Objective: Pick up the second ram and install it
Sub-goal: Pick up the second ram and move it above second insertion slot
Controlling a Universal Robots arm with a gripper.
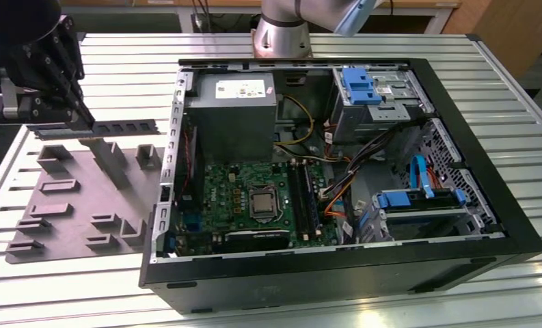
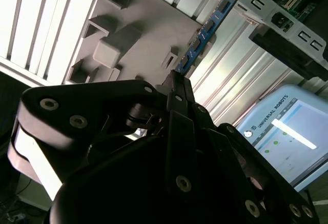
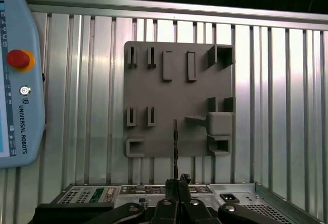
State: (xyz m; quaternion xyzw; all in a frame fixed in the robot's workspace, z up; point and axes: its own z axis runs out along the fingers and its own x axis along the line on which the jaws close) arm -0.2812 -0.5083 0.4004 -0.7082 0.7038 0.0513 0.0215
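Our ram point(image 1: 120, 127) is up in the upper left of the exterior view, hanging level above the grey tray point(image 1: 70, 205), just left of the open case point(image 1: 344, 273). The gripper point(image 1: 70, 123) is pinching it near its middle, so the stick sticks out on both sides. We'd go slow, keep it level and square to the slots point(image 1: 300, 195), no twisting.

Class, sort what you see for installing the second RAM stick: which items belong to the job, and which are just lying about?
Job: second ram, held by the gripper; motherboard slots in the open computer case.
Lying about: grey fixture plate; teach pendant; power supply.
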